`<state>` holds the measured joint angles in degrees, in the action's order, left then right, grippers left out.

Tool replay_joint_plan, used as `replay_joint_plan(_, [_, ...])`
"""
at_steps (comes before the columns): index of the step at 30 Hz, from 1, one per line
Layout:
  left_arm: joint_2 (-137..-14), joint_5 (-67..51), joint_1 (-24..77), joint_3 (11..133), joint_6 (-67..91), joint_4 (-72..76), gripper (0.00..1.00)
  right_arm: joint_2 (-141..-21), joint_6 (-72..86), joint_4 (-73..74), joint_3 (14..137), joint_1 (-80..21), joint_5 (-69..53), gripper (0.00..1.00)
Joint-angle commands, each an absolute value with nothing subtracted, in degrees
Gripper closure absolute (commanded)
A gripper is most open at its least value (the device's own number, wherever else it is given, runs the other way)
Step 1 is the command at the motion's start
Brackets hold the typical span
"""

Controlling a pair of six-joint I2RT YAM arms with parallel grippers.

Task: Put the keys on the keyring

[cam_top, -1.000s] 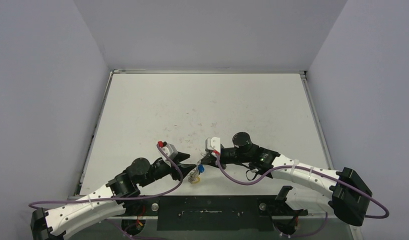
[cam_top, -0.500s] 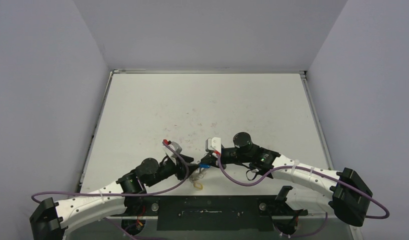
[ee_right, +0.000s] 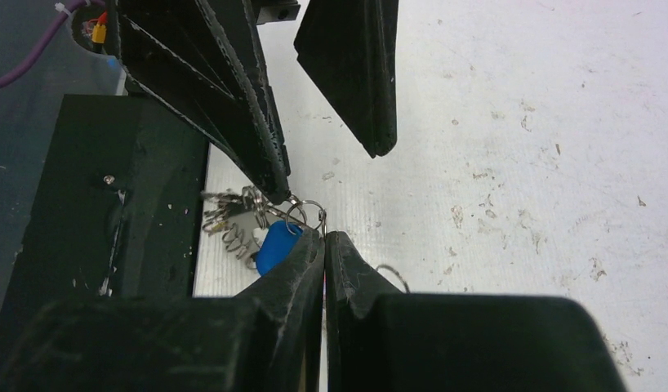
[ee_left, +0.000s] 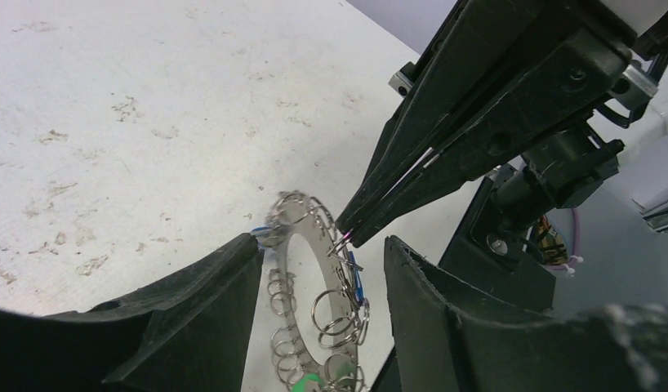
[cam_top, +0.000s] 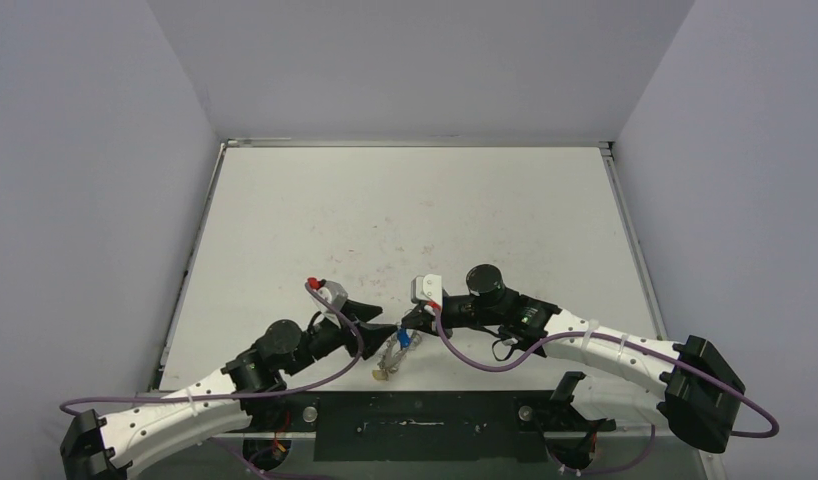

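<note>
the keyring hangs in the air above the near edge of the tabletop, between the two arms and just ahead of the black base plate. the left tool is open, its two black fingers spread on either side of the ring. in the left wrist view the keyring shows in the gap of the left tool, and one fingertip touches its looped edge.

the right tool is closed, fingers pressed flat together. seen from the left wrist, the tip of the right tool meets a small wire loop on the ring's rim. that wire is clamped, and the keyring hangs from it.

from the right wrist, the right tool points at a small loop, and a blue-tagged key lies just beside its tip, against the bunched loops of the keyring. the left tool stands over them, one finger down on the ring.

the blue-tagged key hangs among the loops, and a green tag shows at the ring's lower end.
</note>
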<state>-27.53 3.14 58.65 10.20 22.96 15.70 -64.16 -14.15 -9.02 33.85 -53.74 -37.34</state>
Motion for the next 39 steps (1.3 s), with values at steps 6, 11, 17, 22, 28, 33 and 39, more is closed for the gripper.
replay_joint_plan(6, [-34.94, 1.26, 58.54, 13.99, 23.13, 22.26, 0.47, -62.58, -13.27, -14.15, 34.72, -54.16, -38.71, 1.00])
replay_joint_plan(11, [-37.49, 1.06, 58.62, 15.63, 21.68, 18.39, 0.58, -62.36, -13.45, -13.65, 34.72, -54.28, -38.41, 1.00])
replay_joint_plan(17, [-34.57, 1.88, 58.62, 13.66, 20.94, 15.02, 0.76, -62.14, -13.57, -13.62, 34.87, -54.24, -38.87, 1.00])
replay_joint_plan(22, [-30.68, 2.54, 58.62, 13.06, 18.92, 12.49, 0.76, -62.14, -14.18, -13.60, 34.89, -54.14, -39.90, 1.00])
replay_joint_plan(28, [-27.26, -0.63, 58.62, 13.65, 12.38, 13.05, 0.51, -62.23, -14.35, -14.74, 34.51, -54.23, -41.03, 1.00])
replay_joint_plan(33, [-26.34, -5.83, 58.62, 14.14, 5.71, 14.15, 0.53, -62.16, -13.69, -16.78, 33.95, -54.07, -41.22, 1.00])
replay_joint_plan(39, [-25.22, -5.12, 58.62, 14.28, 8.24, 14.70, 0.51, -62.00, -13.27, -17.52, 33.96, -53.97, -41.05, 1.00])
